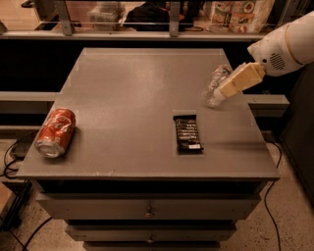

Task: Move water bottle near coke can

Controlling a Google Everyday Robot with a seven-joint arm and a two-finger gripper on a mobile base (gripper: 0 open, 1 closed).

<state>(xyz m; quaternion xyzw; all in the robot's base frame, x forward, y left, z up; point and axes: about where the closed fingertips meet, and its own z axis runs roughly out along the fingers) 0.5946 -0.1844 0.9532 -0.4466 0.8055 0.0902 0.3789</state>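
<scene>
One coke can (55, 132), Coca-Cola script, lying far left; hand (224, 91) at water bottle (214, 81), grip unclear.

Gripper (222, 92) at the water bottle (214, 79), right edge of the table (122, 83); coke can (55, 132) lying well apart, front left.

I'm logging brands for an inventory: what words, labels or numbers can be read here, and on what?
"Coca-Cola": white script on the coke can, lying front left.
Snack bar: pale print, too blurred to read.
Water bottle, beside the gripper at the table's right edge: label unreadable.
Packages behind the table: print too blurred.
</scene>
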